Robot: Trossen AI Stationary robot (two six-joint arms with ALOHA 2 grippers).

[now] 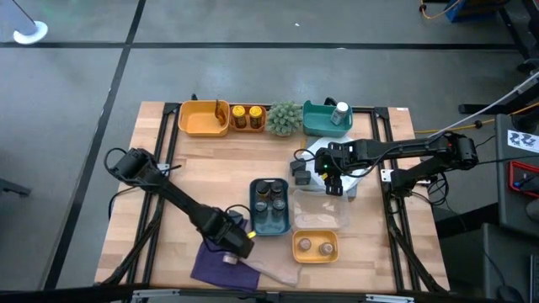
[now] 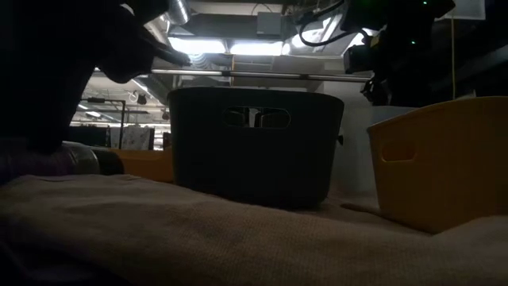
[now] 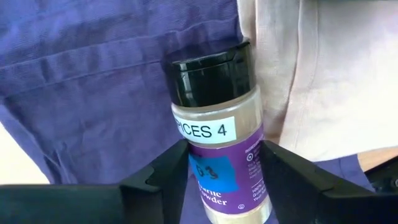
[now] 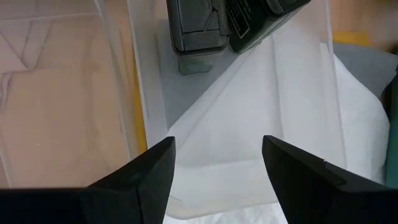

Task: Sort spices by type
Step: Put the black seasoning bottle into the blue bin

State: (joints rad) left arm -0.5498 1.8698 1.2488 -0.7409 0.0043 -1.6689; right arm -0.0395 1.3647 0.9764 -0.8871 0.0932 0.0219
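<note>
A spice jar with a black lid, pale powder and a purple label lies over a purple cloth near the table's front edge. My left gripper is shut on it from above. My right gripper hangs open over a white cloth right of centre, with nothing between its fingers. Other spices stand in trays: two yellow jars in the orange tray, a white bottle in the teal tray, dark-lidded jars in the dark tray, and two jars in the near yellow tray. My left gripper pinches the jar's body at the purple label, below the lid, between its two fingers. The fingers come from above, pointing steeply down, and lie across the jar. Whether the jar rests on the purple cloth or is lifted clear, I cannot tell.
A yellow tray and a green spiky plant stand along the far edge. A clear tray sits right of the dark tray. A beige cloth lies beside the purple one. Bare wood shows at the left.
</note>
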